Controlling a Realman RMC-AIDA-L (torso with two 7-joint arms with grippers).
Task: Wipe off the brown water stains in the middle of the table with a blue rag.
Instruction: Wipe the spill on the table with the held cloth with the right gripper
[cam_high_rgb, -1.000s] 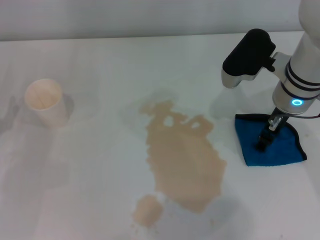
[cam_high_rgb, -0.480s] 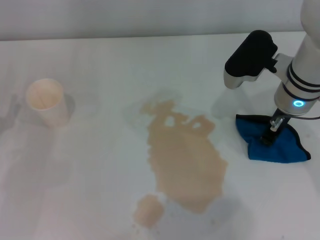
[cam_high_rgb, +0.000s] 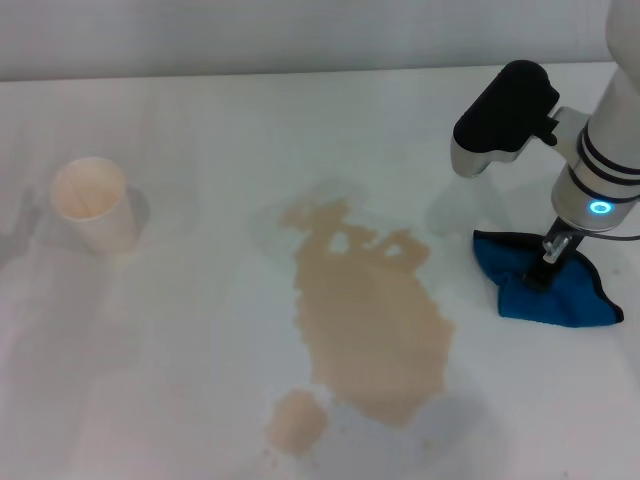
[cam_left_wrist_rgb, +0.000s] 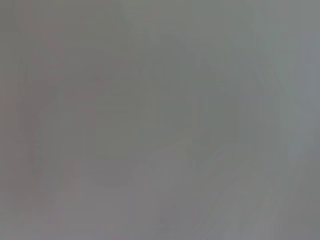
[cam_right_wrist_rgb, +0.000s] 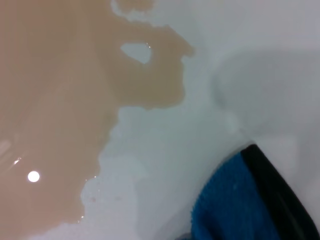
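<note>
We had our right tool (cam_high_rgb: 541, 272) pinched shut on the bunched blue rag (cam_high_rgb: 560, 293), which sat on the tabletop (cam_high_rgb: 200, 150) just right of the brown water stains (cam_high_rgb: 370, 320), so wiping meant dragging it leftward; our left tool was unseen.

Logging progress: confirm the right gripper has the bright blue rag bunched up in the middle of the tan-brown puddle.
Wrong place. The head view shows the right gripper on the bunched bright blue rag lying on bare white table, apart from the tan-brown puddle.
</note>
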